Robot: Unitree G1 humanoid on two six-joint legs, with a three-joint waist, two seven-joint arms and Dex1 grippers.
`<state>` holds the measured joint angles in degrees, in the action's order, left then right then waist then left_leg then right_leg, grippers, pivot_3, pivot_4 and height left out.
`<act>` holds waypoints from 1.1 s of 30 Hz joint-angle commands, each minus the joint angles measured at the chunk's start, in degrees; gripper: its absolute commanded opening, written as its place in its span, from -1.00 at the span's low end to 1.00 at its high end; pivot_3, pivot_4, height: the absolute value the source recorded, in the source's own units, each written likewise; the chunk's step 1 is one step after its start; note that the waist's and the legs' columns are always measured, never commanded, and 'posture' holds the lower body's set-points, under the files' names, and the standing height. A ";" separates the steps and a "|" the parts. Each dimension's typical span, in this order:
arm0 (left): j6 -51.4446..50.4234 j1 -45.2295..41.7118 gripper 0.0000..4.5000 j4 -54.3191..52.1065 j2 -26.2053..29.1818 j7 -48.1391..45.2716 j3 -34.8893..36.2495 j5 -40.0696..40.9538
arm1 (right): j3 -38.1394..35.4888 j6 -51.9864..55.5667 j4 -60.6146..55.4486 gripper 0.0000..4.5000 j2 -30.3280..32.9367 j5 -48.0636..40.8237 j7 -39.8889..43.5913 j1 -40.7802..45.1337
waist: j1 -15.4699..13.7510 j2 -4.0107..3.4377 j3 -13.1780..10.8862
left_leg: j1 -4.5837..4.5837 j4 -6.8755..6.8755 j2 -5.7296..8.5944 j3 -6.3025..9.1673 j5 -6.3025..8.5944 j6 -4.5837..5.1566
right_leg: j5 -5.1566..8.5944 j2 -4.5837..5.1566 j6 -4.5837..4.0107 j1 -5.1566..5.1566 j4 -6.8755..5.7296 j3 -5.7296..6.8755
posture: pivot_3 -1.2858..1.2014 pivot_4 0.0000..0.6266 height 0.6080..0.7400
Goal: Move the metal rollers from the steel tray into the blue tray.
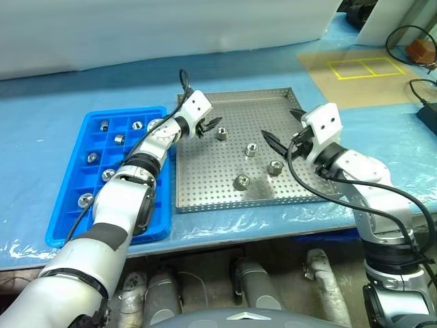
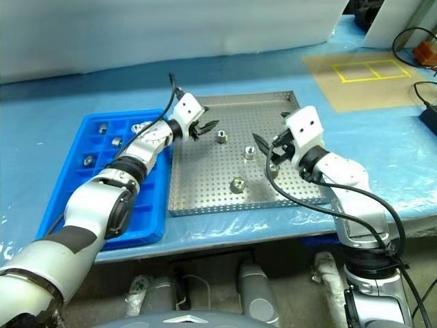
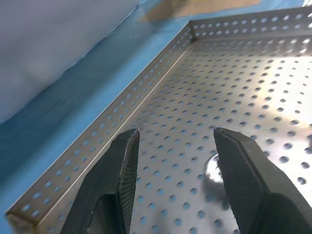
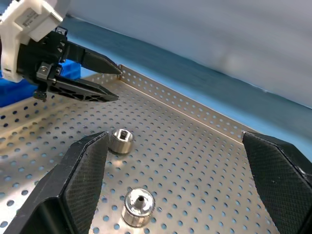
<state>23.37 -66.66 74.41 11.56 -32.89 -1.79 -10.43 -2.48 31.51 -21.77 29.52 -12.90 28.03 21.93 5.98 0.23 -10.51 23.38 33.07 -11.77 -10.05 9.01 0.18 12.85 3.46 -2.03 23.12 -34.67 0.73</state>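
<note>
Steel tray (image 1: 205, 184) holds four metal rollers (image 1: 251, 149); others sit in the blue tray (image 1: 68, 205). Left end effector (image 1: 209, 126), part open and empty, must reach forward to the nearest roller (jaws not yet astride it). Right end effector (image 1: 285, 130) gapes wide.

Left wrist view: one roller (image 3: 213, 169) half hidden behind the left hand's finger (image 3: 243, 185); steel tray (image 3: 146, 92) cropped.

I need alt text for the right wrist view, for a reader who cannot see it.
The open right gripper hovers over the steel tray, with two metal rollers standing between its fingers. Beyond them, the left gripper hangs above the tray with nothing in it.
</note>
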 commanded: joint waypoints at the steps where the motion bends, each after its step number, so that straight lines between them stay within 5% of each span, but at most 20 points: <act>1: 0.83 -0.81 0.13 -0.74 -0.28 1.75 0.18 0.35 | 0.55 -2.29 0.09 1.00 -0.49 0.01 0.54 1.69 | -0.63 0.00 0.00 | 0.00 0.00 0.00 0.00 0.00 0.00 | 0.00 0.00 0.00 0.00 0.00 -0.01 | -0.34 -0.52 1.00; 9: -2.78 -2.53 0.13 1.02 -5.69 5.93 1.10 1.23 | -0.13 -1.94 -1.22 1.00 -0.24 0.33 0.14 0.22 | -2.56 0.00 0.00 | -0.01 0.00 0.02 -0.06 0.00 -0.01 | 0.00 0.05 0.00 0.00 -0.02 -0.05 | -0.38 -0.52 1.00; 15: -6.13 -2.90 0.97 2.17 -7.15 11.37 -1.07 -2.00 | -0.86 -0.63 -3.95 1.00 -0.09 0.32 -1.02 -2.10 | -2.05 0.00 -0.01 | -0.06 -0.01 0.01 -0.08 0.00 -0.01 | 0.00 0.05 0.00 0.03 -0.04 -0.14 | -0.42 -0.52 1.00; 33: -15.24 -1.11 0.99 4.13 -11.63 19.74 -2.86 -6.13 | -2.97 2.23 -8.65 1.00 0.20 0.40 -4.01 -6.33 | -0.61 0.01 -0.01 | -0.08 -0.04 0.04 -0.07 0.11 -0.17 | 0.00 -0.01 0.01 0.06 0.02 -0.22 | -0.48 -0.52 1.00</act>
<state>8.69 -67.78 78.71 -0.18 -14.57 -4.88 -16.12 -3.58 33.94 -27.91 29.19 -12.45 24.61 15.71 5.37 0.24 -10.52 23.29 33.04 -11.72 -10.12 9.12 0.02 12.85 3.44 -2.02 23.18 -34.65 0.51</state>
